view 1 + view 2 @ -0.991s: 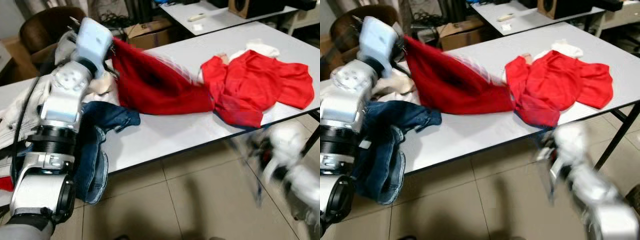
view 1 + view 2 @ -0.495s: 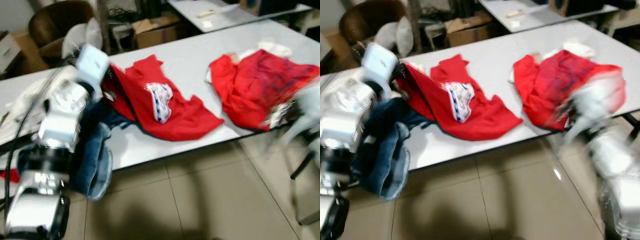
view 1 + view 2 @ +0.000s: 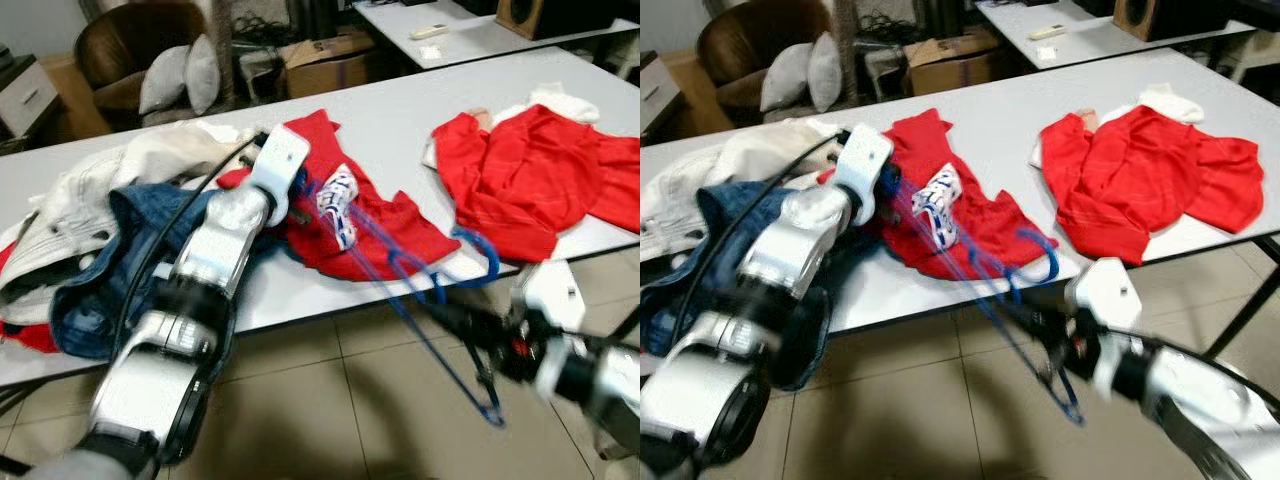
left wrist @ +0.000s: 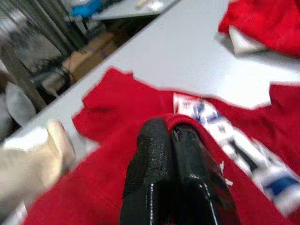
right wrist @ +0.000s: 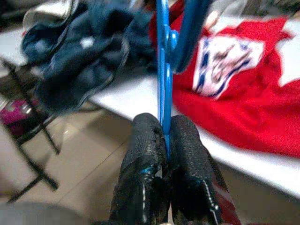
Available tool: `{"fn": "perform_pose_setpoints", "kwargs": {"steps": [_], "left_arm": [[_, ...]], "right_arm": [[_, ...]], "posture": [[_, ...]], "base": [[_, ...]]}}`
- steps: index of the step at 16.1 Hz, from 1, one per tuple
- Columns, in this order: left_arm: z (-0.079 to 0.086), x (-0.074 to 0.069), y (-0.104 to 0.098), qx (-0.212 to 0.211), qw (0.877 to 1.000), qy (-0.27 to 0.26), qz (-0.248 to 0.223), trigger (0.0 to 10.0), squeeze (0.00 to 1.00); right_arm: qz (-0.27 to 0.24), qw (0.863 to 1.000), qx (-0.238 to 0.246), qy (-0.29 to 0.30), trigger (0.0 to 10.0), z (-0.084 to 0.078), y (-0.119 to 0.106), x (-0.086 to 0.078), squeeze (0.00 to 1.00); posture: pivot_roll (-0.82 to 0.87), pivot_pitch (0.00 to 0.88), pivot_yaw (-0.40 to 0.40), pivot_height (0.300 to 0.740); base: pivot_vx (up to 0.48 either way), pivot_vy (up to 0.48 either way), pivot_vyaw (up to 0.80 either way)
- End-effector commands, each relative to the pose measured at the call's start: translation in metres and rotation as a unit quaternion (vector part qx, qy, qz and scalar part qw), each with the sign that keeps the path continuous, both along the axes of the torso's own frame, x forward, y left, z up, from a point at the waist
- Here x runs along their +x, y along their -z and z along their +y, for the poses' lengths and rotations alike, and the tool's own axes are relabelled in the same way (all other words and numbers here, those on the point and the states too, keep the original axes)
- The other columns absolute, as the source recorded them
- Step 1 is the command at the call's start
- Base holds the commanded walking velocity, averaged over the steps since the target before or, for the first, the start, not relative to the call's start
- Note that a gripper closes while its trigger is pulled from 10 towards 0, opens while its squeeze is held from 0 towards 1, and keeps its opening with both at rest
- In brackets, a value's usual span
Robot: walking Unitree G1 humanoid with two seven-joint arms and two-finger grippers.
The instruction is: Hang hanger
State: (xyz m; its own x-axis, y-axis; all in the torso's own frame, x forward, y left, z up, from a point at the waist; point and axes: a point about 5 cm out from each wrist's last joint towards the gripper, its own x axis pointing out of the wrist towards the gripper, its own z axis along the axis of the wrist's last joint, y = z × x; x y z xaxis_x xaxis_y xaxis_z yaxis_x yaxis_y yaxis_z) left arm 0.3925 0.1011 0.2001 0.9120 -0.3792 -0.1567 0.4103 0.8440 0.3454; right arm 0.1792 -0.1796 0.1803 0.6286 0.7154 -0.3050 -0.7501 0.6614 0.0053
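Observation:
A blue hanger [image 3: 487, 262] slants from the red shirt down past the table's front edge. My right gripper [image 5: 164, 125] is shut on its thin bar; from the head it sits low, in front of the table [image 3: 445, 318]. The red shirt [image 3: 375, 228], with a white and blue print, lies spread on the white table [image 3: 400, 110]. My left gripper [image 4: 171, 129] is shut on a fold of this shirt at its left side [image 3: 297, 203]. The hanger's upper end reaches close to that gripper.
Jeans [image 3: 110, 250] and pale clothes [image 3: 130, 165] are heaped on the table's left. Another red garment [image 3: 530, 180] lies at its right. Behind stand a brown chair [image 3: 130, 50] with cushions, a cardboard box [image 3: 330, 65] and a second table [image 3: 470, 25]. Tiled floor lies in front.
The camera has shifted. My left gripper has lowered the red shirt from a raised pull onto the table. My right arm has swung in from the right with the blue hanger.

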Motion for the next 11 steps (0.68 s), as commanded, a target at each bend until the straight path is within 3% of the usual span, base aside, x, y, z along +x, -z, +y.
{"fn": "perform_pose_setpoints", "kwargs": {"steps": [1,4,6,8,11], "left_arm": [[0.006,0.006,-0.012,-0.003,1.000,-0.013,-0.020,0.0,0.00],[0.005,0.014,-0.030,-0.003,0.999,0.012,-0.038,0.0,0.00],[0.004,0.014,-0.036,0.008,0.998,0.037,-0.043,0.0,0.00],[-0.002,0.011,-0.048,-0.023,0.996,0.074,-0.038,0.0,0.00],[-0.011,0.003,-0.059,-0.033,0.991,0.123,-0.034,0.0,0.00]], "right_arm": [[0.020,0.999,0.001,-0.026,10.0,0.005,0.000,-0.008,0.00],[0.086,0.996,-0.030,-0.017,10.0,0.003,0.019,-0.015,0.00],[0.089,0.995,-0.044,-0.003,10.0,0.000,0.023,-0.011,0.00],[0.071,0.996,-0.047,0.036,10.0,-0.003,0.023,0.007,0.00],[0.045,0.993,-0.009,0.113,10.0,0.004,0.029,0.043,0.00]], "posture": [[-0.22,0.000,0.171,0.740],[-0.21,0.000,0.160,0.740],[-0.20,0.000,0.151,0.740],[-0.19,0.000,0.144,0.740],[-0.18,0.000,0.136,0.740]], "base": [[0.000,0.000,0.00],[0.000,0.000,0.00],[0.000,0.000,0.00],[0.000,0.000,0.00],[0.000,0.000,0.00]]}}
